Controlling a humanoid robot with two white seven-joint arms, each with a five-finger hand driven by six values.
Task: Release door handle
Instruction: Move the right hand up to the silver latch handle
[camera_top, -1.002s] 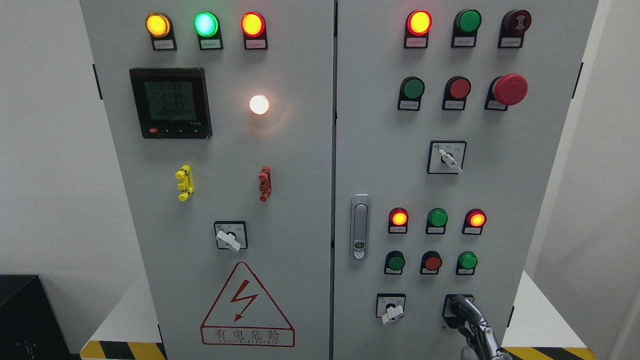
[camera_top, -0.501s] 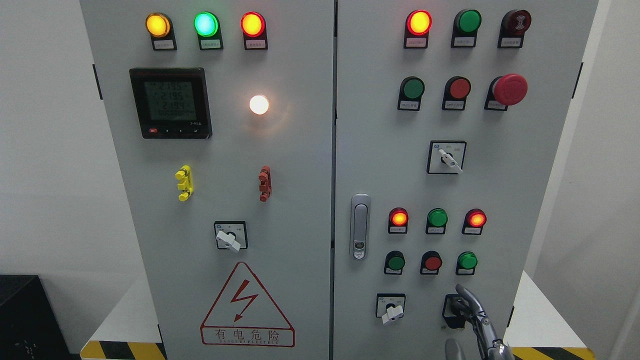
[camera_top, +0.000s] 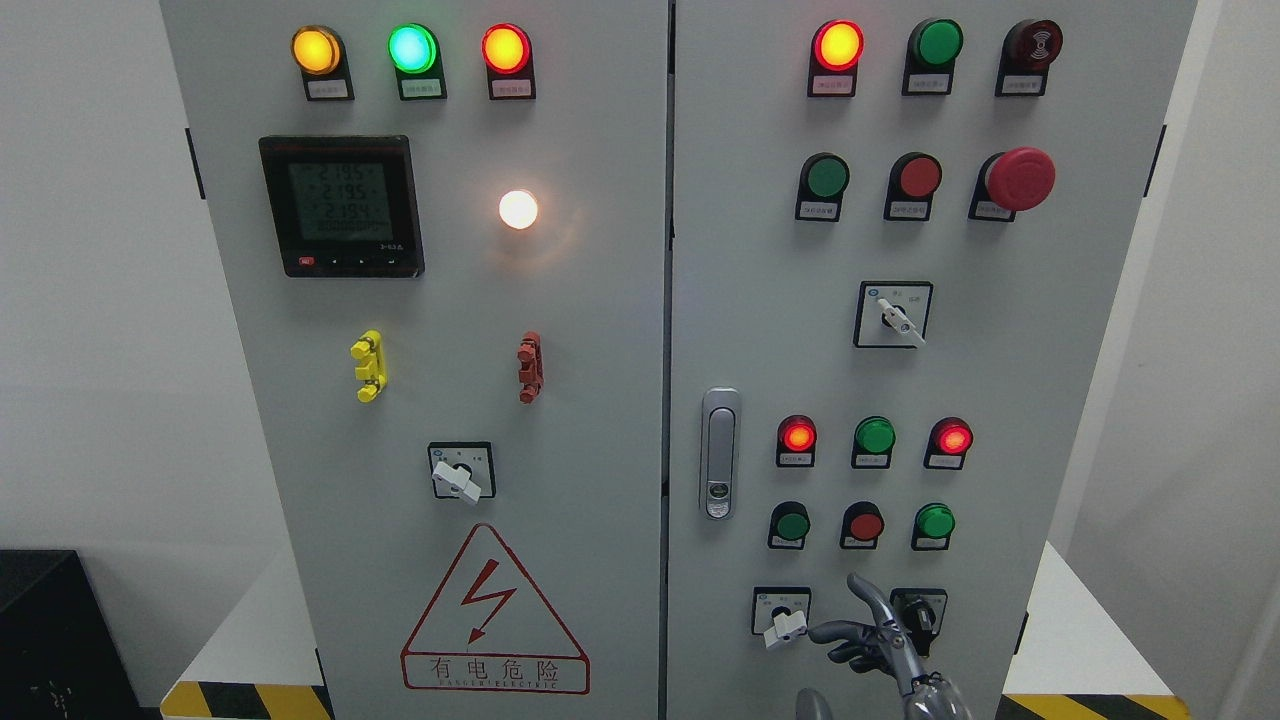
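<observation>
Seen at the bottom edge, at about 5 o'clock of the frame: right hand, fingers spread and relaxed, holding nothing. Placed between two rotary selector switches, white-knobbed one at its 9 o'clock and dark one at its 2 o'clock. Door handle, silver and upright, well apart at 11 o'clock from the hand, on the closed right cabinet door. Left hand not visible.

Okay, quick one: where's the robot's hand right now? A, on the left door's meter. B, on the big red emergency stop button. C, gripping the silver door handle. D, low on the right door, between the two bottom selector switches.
D: the right hand, fingers spread, sits low between the selector switches, well below the untouched door handle.
</observation>
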